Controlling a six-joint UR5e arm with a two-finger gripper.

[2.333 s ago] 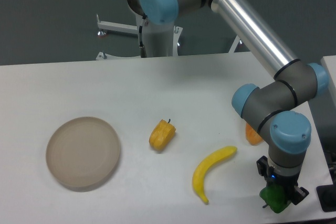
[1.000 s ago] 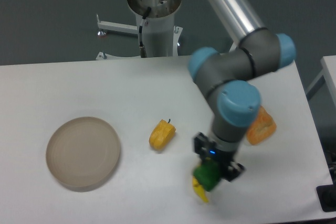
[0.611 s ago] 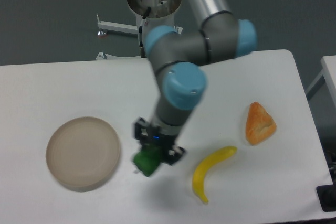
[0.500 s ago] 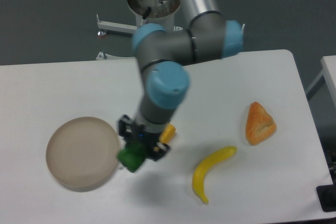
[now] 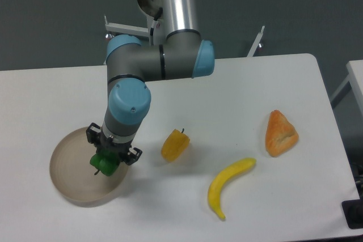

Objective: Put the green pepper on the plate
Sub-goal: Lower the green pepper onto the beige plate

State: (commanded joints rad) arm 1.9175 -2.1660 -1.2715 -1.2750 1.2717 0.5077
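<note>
Gripper point(image 5: 106, 161): pointing down at a tilt, clenched on the pepper point(image 5: 104, 164); fingers point(image 5: 92, 138) mostly hidden under the wrist, only dark edges showing either side of the fruit.

Pepper: bright green, held from above, over the right-hand part of the plate point(image 5: 68, 162); whether it touches the plate or hangs clear of it cannot be told from this view; held from the top, probably so it can be lowered straight down and let go without tipping.

Plate: round, tan, low-rimmed, at the left of the table point(image 5: 238, 83); nothing on it apart from whatever contact the pepper may make.

Yellow pepper point(image 5: 174, 145): lying just right of the plate, apart from the gripper; not the task's item, best left alone.

Banana point(image 5: 227, 185): further right, toward the front edge.

Orange item point(image 5: 281, 134): well to the right; exact kind unclear.

Stage, as judged: carry is at the plate; what remains is whatever descent is left, then release; risk is the lumpy pepper rolling toward the low rim once freed.
</note>
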